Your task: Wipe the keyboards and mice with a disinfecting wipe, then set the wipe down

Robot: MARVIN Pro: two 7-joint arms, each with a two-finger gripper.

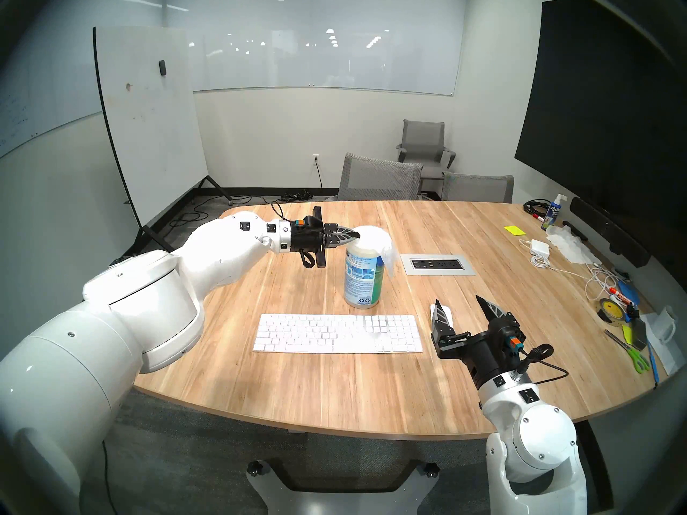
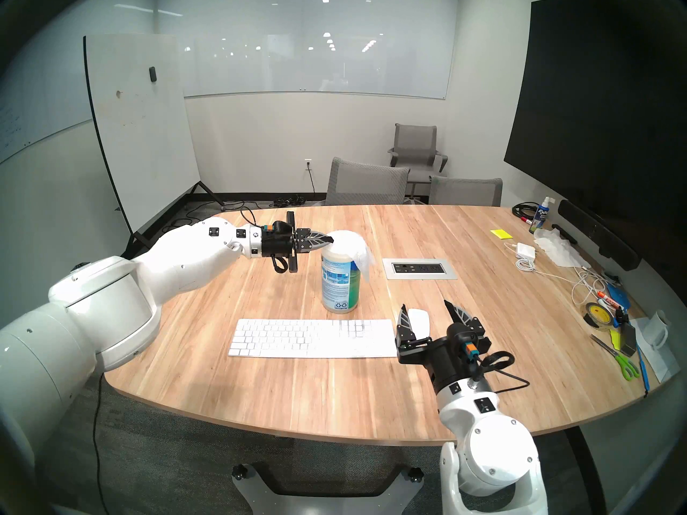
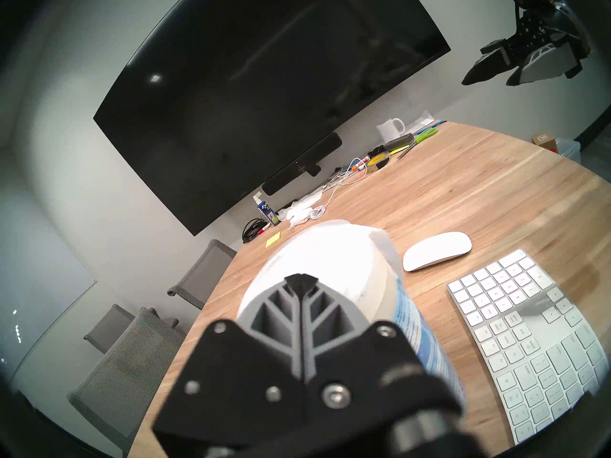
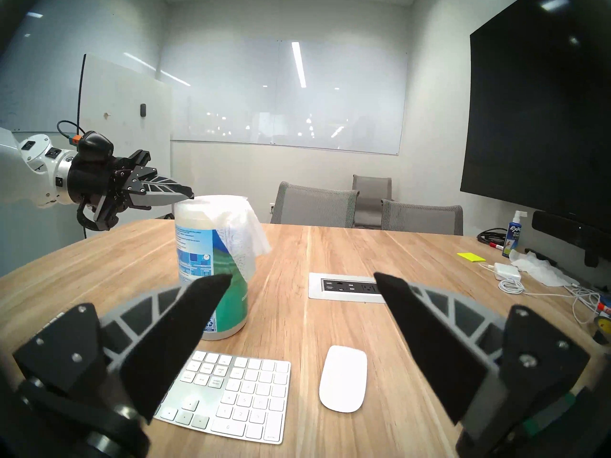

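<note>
Head views: left gripper (image 1: 357, 236), jaws pressed together, tip at the canister (image 1: 363, 280) top rim, where the wipe (image 1: 386, 256) drapes over the lid; keyboard (image 1: 337, 333) lies flat near the table (image 1: 334, 399) front edge. Left wrist: closed fingers (image 3: 299, 283) against the wipe-covered lid, nothing pinched. Right wrist: right gripper (image 4: 302, 279) spread wide above the mouse (image 4: 343, 378), which lies just beside the keyboard.

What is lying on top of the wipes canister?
A white wipe is draped over the top of the wipes canister and hangs down one side. The shut left hand sits at the top edge. The wipe covers the lid, so the opening cannot be seen.
</note>
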